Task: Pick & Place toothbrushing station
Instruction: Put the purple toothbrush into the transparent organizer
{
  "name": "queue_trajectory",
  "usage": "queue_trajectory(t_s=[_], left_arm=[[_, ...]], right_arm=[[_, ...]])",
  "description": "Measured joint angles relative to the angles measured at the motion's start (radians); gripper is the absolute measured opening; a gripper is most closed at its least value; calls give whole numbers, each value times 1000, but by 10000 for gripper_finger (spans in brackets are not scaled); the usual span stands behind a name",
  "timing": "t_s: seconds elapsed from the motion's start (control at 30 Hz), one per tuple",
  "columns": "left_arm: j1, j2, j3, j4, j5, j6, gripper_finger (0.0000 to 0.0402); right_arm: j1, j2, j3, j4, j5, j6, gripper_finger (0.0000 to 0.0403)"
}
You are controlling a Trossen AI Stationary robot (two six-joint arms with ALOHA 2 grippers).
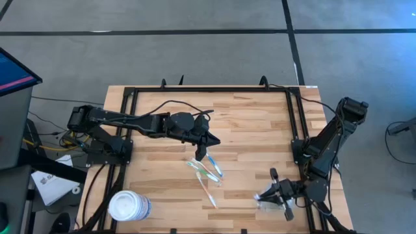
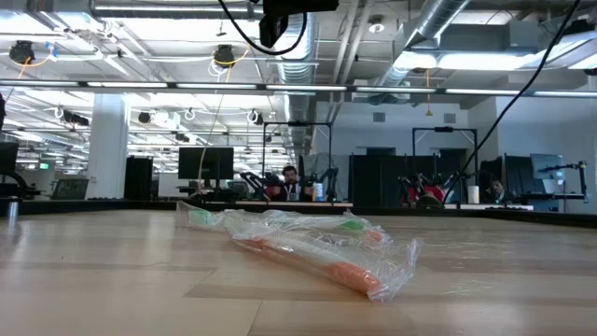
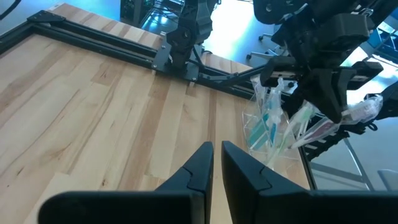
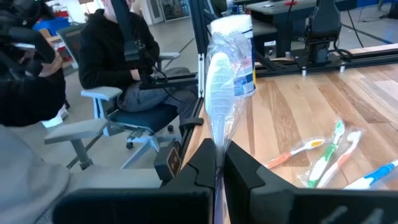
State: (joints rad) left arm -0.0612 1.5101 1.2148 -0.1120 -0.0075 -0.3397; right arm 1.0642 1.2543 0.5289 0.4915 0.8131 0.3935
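The see-through holder (image 3: 266, 132) stands on the table near the right front corner, with several brushes upright in it; it also shows in the high view (image 1: 268, 204). My right gripper (image 4: 219, 152) is over it (image 1: 275, 194), shut on a toothbrush in a clear wrapper (image 4: 219, 81). My left gripper (image 3: 216, 163) hangs shut and empty above the table's middle (image 1: 201, 153). Just in front of it several loose wrapped toothbrushes (image 1: 207, 173) lie flat on the wood (image 2: 317, 247). My right gripper pinches the wrapped toothbrush between its two fingers, on the thin neck. The handle end sticks out past the fingertips. The fingers hide the head in the wrist view. In the left wrist view the brush (image 3: 323, 124) slants beside the holder.
A white round tub (image 1: 129, 207) lies at the table's near left corner. A black frame (image 1: 214, 91) runs round the tabletop. People sit on chairs beyond the table (image 4: 124, 56). Bare wood lies between the loose brushes and the far edge.
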Motion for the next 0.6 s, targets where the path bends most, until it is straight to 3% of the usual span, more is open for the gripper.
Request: queue_trajectory(t_s=[0.6], left_arm=[[0,0,0,0,0,3,26]], right_arm=[[3,0,0,-71,0,42,31]])
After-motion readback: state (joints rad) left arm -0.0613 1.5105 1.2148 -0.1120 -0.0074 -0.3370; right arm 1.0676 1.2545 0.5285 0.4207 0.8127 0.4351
